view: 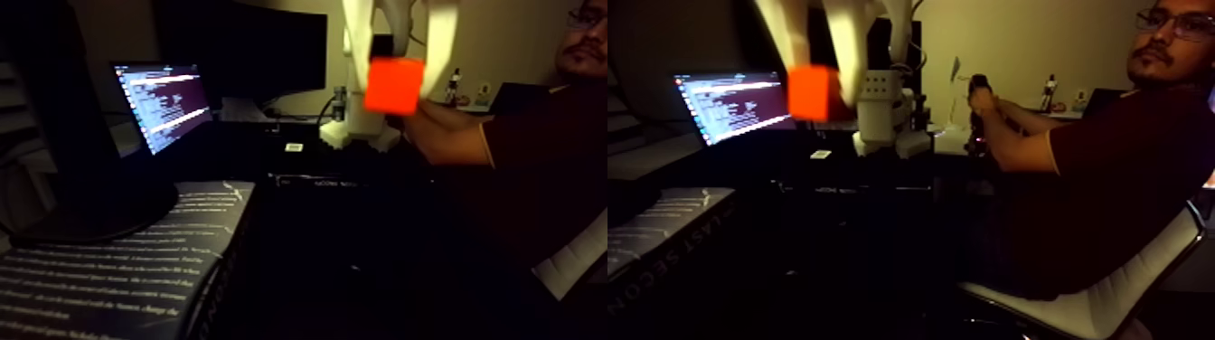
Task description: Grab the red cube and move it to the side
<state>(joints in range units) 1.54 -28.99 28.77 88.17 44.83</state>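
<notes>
The fixed view holds two nearly equal pictures side by side. In the left picture the red cube [394, 86] sits between the two white fingers [357, 41] of my gripper [398, 88], which comes down from the top edge. My gripper is shut on the cube and holds it clear of the dark table. The right picture shows the same cube at its top left, with one white finger partly covering its right side. The cube's lower edge and front face show plainly.
A laptop [163, 104] with a lit screen stands at the left, with a printed book [117, 262] in front of it. A white arm [881, 113] stands on the table behind. A person [1112, 181] sits on a white chair [1085, 303] at the right, hands on a handle.
</notes>
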